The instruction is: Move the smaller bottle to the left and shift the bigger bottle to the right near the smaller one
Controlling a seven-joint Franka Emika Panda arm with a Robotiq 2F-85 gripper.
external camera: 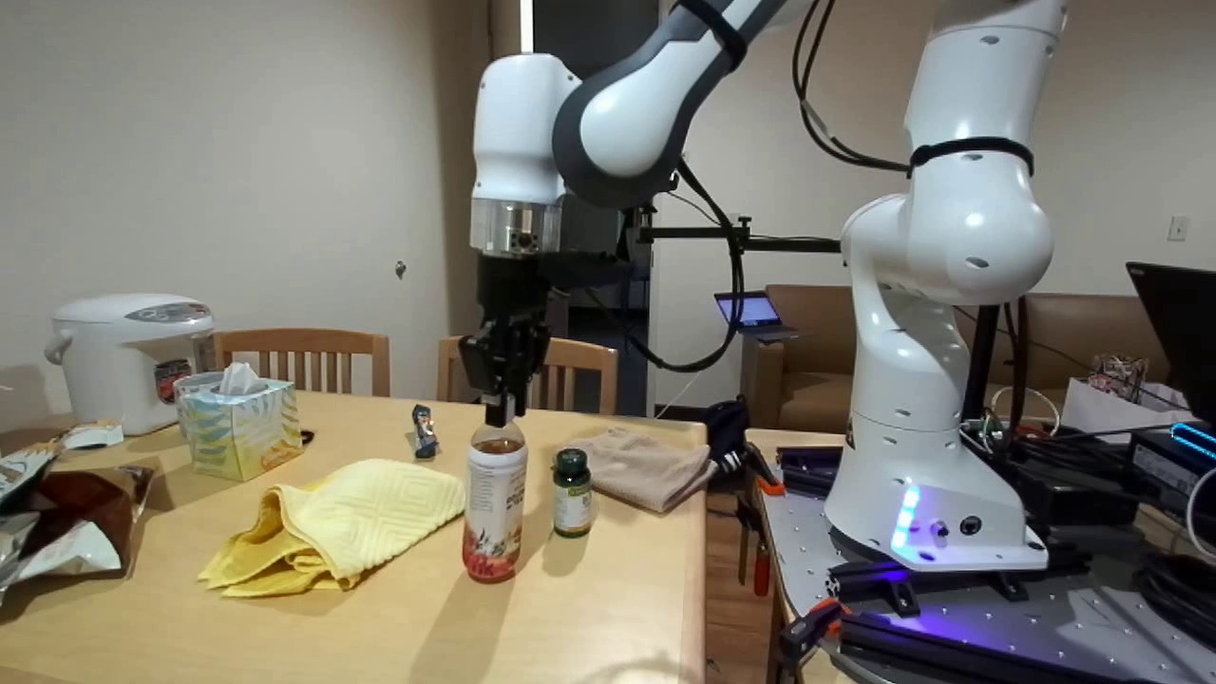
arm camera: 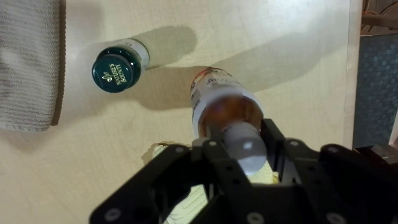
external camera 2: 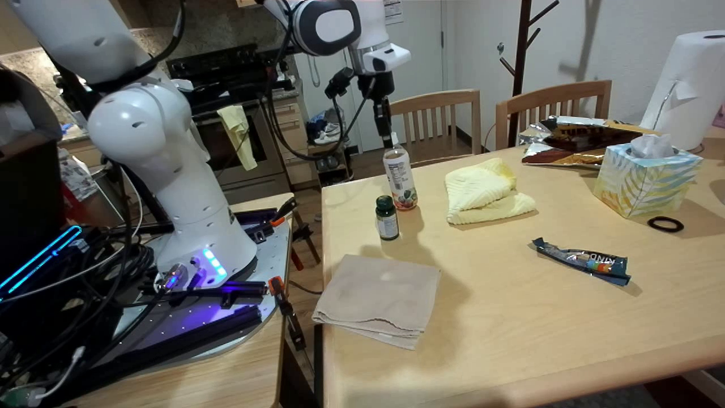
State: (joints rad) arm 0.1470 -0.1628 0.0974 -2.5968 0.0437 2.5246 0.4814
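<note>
Here's the gripper (arm camera: 242,130), pointing down, its fingers drawn in around the white cap (arm camera: 245,149) of the bigger bottle (external camera: 494,513), one finger at each side, holding it. That bottle stands on the wooden table (external camera: 608,632) with the yellow cloth (external camera: 380,508) near one flank, a tight margin there. Off the opposite flank, the smaller bottle (external camera: 572,494) stands upright, near but apart; the wrist view shows a strip of pale wood between the two. Beyond it comes the tan cloth (external camera 2: 379,297), another slim strip short of touching. Over to the edges: in the wrist view, the table's rim runs up the right side, a broad, shadowed stretch separating it from the bigger bottle. In both exterior views, floor (external camera: 731,617) shows between table and mounting plate (external camera: 1064,617). The roomiest wood spreads between tan cloth and snack bar (external camera 2: 583,260).
</note>
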